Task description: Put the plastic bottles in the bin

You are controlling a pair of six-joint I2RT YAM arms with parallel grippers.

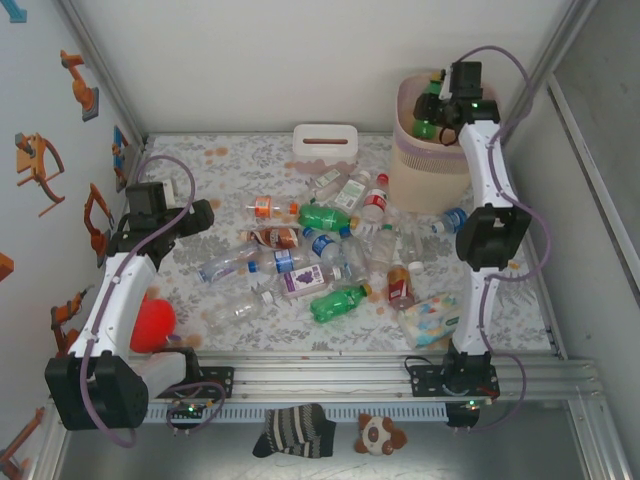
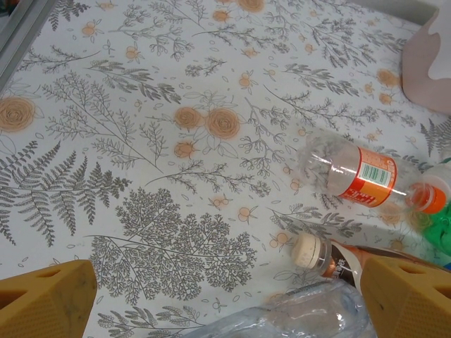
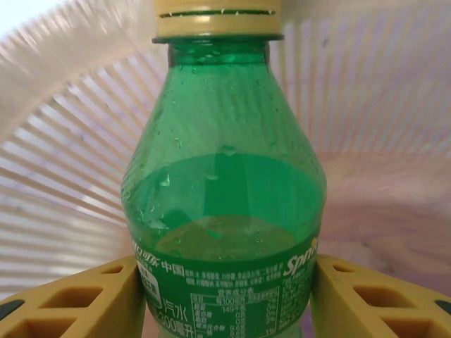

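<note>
My right gripper (image 1: 445, 112) hangs over the pale pink bin (image 1: 430, 170) at the back right, shut on a green bottle (image 3: 225, 197) with a yellow cap; its yellow fingers (image 3: 77, 303) press both sides of the label, and the bin's ribbed inside (image 3: 63, 176) lies behind. Several plastic bottles (image 1: 320, 250) lie in a heap mid-table. My left gripper (image 1: 205, 215) stands open at the heap's left edge, well above the cloth. Below its fingers (image 2: 46, 299) lies the end of a clear bottle (image 2: 296, 317). Just beyond are a white-capped brown bottle (image 2: 313, 251) and an orange-labelled one (image 2: 366, 176).
A white tissue box (image 1: 325, 137) stands at the back centre. A pack of wipes (image 1: 430, 322) lies near the right arm's base and a red round object (image 1: 153, 322) beside the left arm. A striped sock (image 1: 292, 430) and a plush toy (image 1: 378, 433) lie before the rail.
</note>
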